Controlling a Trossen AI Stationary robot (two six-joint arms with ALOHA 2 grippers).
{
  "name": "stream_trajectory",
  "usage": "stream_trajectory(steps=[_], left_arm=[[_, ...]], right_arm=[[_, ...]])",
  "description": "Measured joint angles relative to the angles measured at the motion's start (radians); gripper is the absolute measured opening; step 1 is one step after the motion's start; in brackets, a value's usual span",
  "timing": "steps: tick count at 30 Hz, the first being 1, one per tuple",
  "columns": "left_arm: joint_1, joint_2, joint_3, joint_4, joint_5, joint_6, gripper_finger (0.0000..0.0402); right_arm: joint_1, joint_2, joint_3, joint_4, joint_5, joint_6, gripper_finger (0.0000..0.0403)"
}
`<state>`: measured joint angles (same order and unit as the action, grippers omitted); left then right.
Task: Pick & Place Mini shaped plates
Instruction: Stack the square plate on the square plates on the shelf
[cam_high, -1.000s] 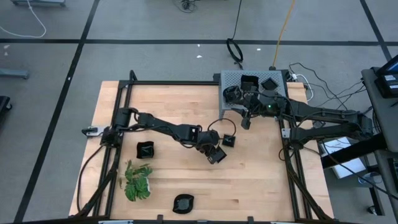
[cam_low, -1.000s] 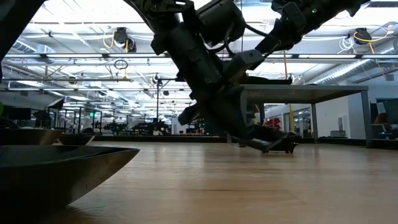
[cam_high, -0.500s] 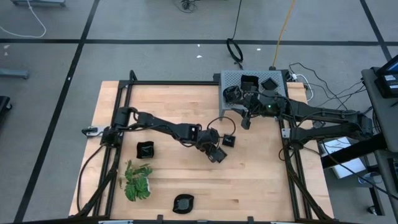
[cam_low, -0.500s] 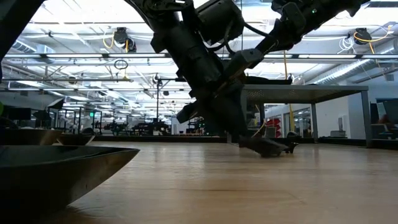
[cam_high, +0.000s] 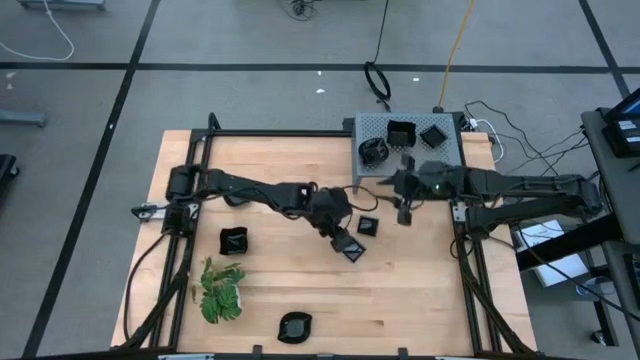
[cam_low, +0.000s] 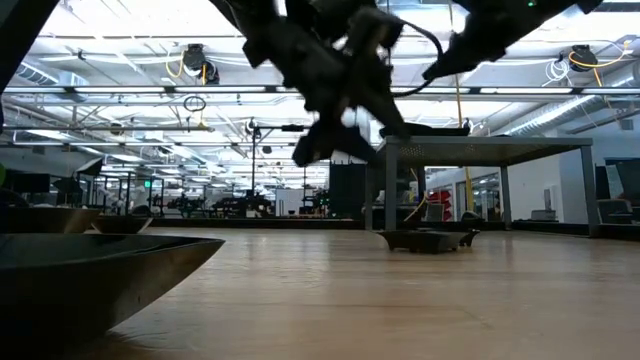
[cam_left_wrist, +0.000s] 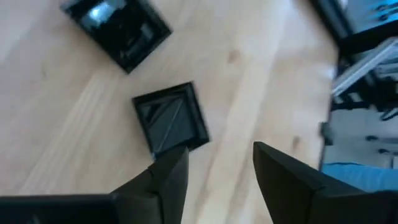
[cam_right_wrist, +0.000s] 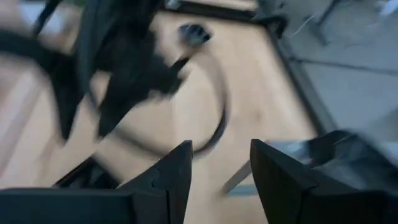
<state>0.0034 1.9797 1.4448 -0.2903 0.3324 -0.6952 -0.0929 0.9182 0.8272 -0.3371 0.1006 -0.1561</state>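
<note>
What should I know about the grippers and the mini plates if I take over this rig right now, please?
Left gripper: open, empty, above mid-table, with two square plates lying free below it.
Right gripper: open, empty, hovering just in front of the grey perforated box.
Done: three plates sit on the box.
Left: the two mid-table plates, one square plate near the plant, one plate partly under the left arm, and one round plate at the table's front edge.
</note>
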Motion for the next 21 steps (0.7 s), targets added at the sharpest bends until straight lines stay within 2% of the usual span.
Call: stream_trajectory(steps=[5,9,13,15,21], left_arm=[[0.014,-0.117,0.001,0.003,0.036,0.01,0.0178],[0.026,-0.217,0.0,-0.013,0.037,0.015,0.0171],[0.038,-0.335,0.001,-0.006,0.038,0.039,0.0165],[0.041,-0.392,0.001,-0.034,0.037,0.115,0.0163],[0.059,-0.563,0.001,-0.07,0.034,0.321,0.0171]], right_arm=[[0.099,0.043,0.0,-0.13,0.0,0.041,0.0153],[0.146,0.095,0.0,-0.151,0.002,0.048,0.015],[0.165,0.158,0.0,-0.119,0.002,0.111,0.0149],[0.167,0.195,-0.005,-0.098,0.003,0.127,0.015],[0.167,0.291,-0.095,0.113,0.002,0.149,0.0146]])
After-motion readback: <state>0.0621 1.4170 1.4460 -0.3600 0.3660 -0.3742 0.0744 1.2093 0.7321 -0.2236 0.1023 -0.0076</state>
